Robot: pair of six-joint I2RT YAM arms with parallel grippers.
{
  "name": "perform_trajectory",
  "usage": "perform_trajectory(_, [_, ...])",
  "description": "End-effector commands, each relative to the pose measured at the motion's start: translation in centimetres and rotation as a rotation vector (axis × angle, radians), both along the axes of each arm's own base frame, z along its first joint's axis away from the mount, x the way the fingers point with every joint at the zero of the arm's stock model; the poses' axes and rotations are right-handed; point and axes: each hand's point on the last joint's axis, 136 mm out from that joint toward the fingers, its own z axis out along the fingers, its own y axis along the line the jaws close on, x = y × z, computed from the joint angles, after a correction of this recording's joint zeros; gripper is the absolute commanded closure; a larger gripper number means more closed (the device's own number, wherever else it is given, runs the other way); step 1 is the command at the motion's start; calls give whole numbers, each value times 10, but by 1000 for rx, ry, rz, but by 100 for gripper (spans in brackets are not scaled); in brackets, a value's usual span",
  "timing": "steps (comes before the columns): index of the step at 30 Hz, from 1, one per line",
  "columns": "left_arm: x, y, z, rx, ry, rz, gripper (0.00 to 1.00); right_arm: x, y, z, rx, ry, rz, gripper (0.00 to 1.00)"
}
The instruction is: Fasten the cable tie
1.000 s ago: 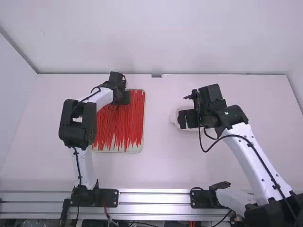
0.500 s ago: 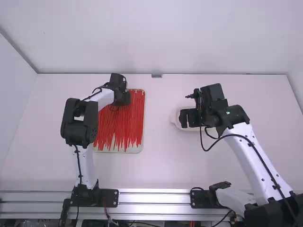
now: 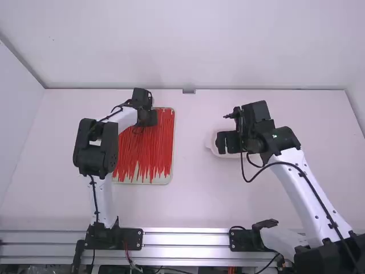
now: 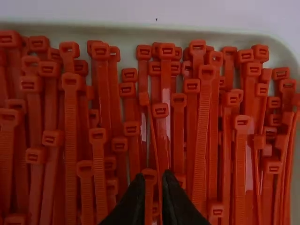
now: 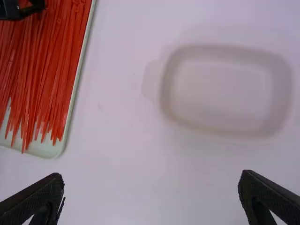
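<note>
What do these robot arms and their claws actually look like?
The left arm and right arm have white tubular links, chunky black joints and thin black cables looping alongside. The left gripper and right gripper are black, each with two tapered fingers.

- orange cable ties (image 4: pixel 70 117) are lying in one heap, too many to count; several dozen heads are showing in the left wrist view.
- one cable tie (image 4: pixel 150 177) is sitting between the left hand (image 4: pixel 151 180)'s fingers.
- one pale tray (image 4: pixel 122 33) is carrying the heap.
- one white dish (image 5: pixel 225 89) is sitting on the one table (image 3: pixel 194 188).
- two arms are standing at the table, a left arm (image 3: pixel 94 148) and a right arm (image 3: pixel 302 182).
- two hands are showing, the other being the right hand (image 5: pixel 150 178); each is showing two black fingers, four in all.
</note>
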Motion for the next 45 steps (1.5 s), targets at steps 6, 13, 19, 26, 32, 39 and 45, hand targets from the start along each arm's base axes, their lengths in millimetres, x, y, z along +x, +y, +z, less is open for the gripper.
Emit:
perform_trajectory(6, [3,0,0,10,-8,-9,88,6,0,10,10,-22,-8,0])
perform_trajectory(13, [4,1,0,11,-9,-7,86,5,1,9,8,-19,-4,0])
perform_trajectory(19, [3,2,0,11,-4,-5,87,5,0,9,9,-19,-7,1])
perform_trajectory(26, [3,6,0,11,-4,2,88,6,-1,10,9,-19,-10,0])
perform_trajectory(32, [1,3,-10,9,15,-4,89,7,-4,10,9,-19,-21,0])
perform_trajectory(39, [4,4,-13,9,8,-2,90,7,-4,10,9,-20,-20,0])
perform_trajectory(45, [4,7,-13,9,8,5,91,8,-4,10,7,-23,-22,0])
